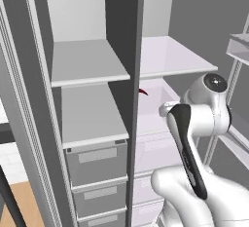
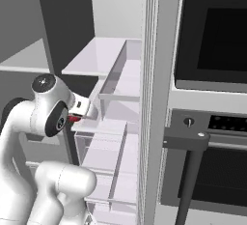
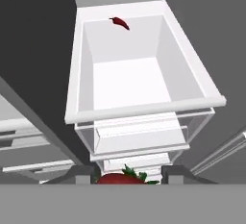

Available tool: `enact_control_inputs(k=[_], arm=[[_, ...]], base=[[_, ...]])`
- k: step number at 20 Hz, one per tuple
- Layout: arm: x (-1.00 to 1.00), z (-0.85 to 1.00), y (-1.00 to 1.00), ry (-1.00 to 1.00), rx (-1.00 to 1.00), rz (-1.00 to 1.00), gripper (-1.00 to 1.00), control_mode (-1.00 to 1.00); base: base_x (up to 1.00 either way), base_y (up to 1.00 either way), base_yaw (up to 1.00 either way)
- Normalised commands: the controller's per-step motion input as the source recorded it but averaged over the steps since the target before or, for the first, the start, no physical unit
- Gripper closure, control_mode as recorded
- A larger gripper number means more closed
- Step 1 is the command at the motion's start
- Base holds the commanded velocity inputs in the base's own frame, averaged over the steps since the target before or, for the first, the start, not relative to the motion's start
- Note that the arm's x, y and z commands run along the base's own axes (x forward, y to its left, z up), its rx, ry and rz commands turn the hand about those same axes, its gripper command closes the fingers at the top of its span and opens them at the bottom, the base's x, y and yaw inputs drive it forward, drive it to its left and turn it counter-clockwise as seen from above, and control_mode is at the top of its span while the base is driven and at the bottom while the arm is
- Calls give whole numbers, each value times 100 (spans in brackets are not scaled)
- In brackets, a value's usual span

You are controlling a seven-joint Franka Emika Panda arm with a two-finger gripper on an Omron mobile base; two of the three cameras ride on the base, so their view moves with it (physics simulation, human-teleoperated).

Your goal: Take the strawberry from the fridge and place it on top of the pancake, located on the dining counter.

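Note:
The fridge (image 1: 90, 65) stands open in front of me, with white shelves and clear drawers (image 2: 108, 151) inside. My gripper (image 3: 126, 176) is shut on the strawberry (image 3: 122, 178), a bright-red berry with green leaves that sits between the two dark fingertips (image 3: 79, 174). In the right base view the strawberry (image 2: 73, 119) shows as a red speck at the hand, just outside the right compartment. The hand hangs in front of an open white bin (image 3: 139, 81). The pancake and the dining counter are out of view.
A thin dark-red elongated item (image 3: 120, 23) lies at the bin's far rim, also seen in the left base view (image 1: 143, 91). Grey drawers (image 1: 97, 162) fill the lower part of the left compartment. The open door's bins (image 1: 240, 46) are on the right. An oven (image 2: 212, 74) stands beside the fridge.

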Motion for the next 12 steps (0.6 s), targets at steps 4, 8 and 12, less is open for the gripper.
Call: enact_control_inputs(k=[4,8,12], arm=[[-46,1,9,4,-1,0,100,-100],[-6,-4,11,2,-1,0,100,100],[0,0,0,0,0,0,100,100]], base=[[0,0,0],[-58,42,0],[-100,54,0]])
